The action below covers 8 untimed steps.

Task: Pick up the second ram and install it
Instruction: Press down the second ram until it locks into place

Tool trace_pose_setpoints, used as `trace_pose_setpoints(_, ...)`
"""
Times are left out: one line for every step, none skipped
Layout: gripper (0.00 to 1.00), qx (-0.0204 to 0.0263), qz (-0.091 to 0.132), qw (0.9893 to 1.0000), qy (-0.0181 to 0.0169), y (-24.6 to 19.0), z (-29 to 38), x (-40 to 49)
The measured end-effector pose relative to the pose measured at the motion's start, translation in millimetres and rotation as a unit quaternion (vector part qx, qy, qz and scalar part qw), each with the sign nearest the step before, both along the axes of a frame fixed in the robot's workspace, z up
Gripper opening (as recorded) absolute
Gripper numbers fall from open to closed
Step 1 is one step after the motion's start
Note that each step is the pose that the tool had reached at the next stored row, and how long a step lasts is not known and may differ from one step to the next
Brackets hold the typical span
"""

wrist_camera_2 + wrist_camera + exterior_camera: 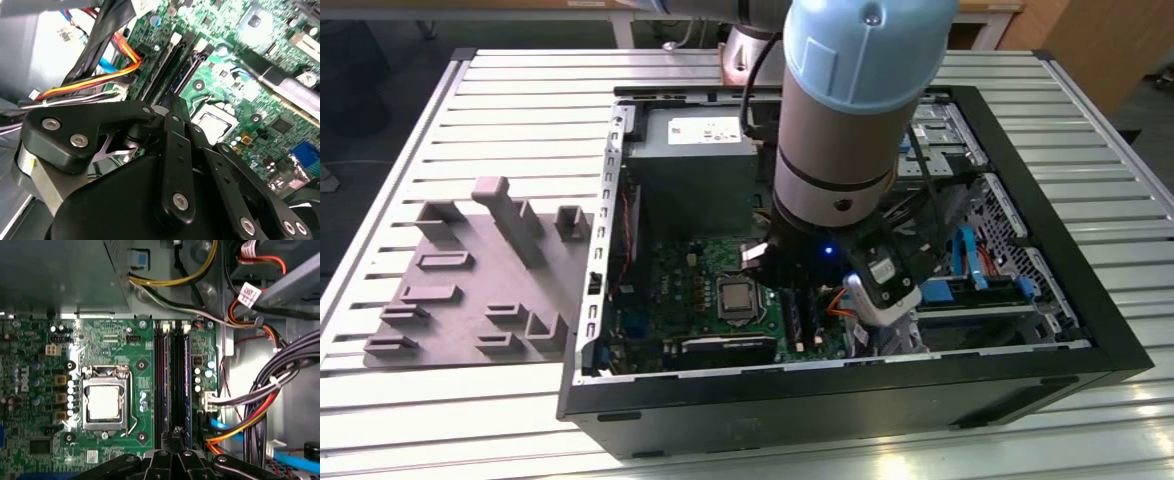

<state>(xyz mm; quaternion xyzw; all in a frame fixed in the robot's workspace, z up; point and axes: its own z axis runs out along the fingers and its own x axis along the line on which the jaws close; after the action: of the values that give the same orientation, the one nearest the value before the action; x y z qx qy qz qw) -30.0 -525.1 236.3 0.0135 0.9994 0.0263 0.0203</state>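
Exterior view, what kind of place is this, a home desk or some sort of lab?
Probably a robotics lab or assembly test cell: an open computer case lies on a slatted metal table, beside a grey fixture plate, with a robot arm reaching inside.

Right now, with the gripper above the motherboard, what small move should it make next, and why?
Probably a short, slow push straight down. In the first wrist view the gripper stands over one end of the black memory slots, in line with them, beside the processor socket. It is shut and holds no ram, and I would go gently.
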Motion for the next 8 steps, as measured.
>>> trace_pose_setpoints(0.11, 0.0, 0.0, 1.0, 0.0, -1.3, 0.0, 0.0)
trace_pose_setpoints(0.11, 0.0, 0.0, 1.0, 0.0, -2.2, 0.0, 0.0)
trace_pose_setpoints(0.11, 0.0, 0.0, 1.0, 0.0, -2.3, 0.0, -0.1)
trace_pose_setpoints(0.11, 0.0, 0.0, 1.0, 0.0, -2.2, -0.1, -0.1)
trace_pose_setpoints(0.11, 0.0, 0.0, 1.0, 0.0, -2.2, -0.1, 0.0)
trace_pose_setpoints(0.11, 0.0, 0.0, 1.0, 0.0, -2.3, 0.0, 0.0)
trace_pose_setpoints(0.11, 0.0, 0.0, 1.0, 0.0, -2.3, -0.2, 0.0)
trace_pose_setpoints(0.11, 0.0001, 0.0, 1.0, 0.0, -2.3, -1.0, 0.0)
